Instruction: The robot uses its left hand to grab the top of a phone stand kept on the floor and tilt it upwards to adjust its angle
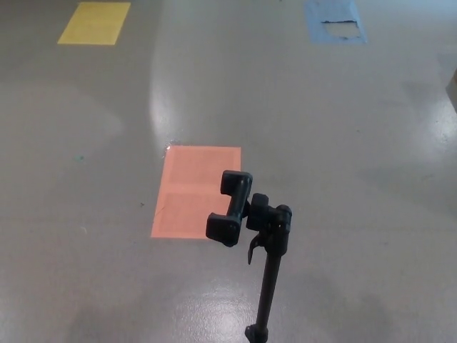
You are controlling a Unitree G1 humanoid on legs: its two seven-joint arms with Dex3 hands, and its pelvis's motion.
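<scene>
Glossy grey floor (343, 143) carries black phone stand (268, 286), upright. Floor markings: orange rectangle (187, 189) centre, yellow rectangle (94, 22) far left, worn blue rectangle (335, 21) far right.

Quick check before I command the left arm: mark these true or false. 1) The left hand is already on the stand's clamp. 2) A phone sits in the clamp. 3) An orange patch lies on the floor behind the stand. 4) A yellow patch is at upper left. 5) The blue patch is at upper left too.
1) False: neither robot hand is in view, and nothing touches the phone stand or its clamp.
2) False: the clamp is empty.
3) True: the orange patch lies beyond the clamp.
4) True: the yellow patch is there.
5) False: the blue patch is at upper right.
</scene>
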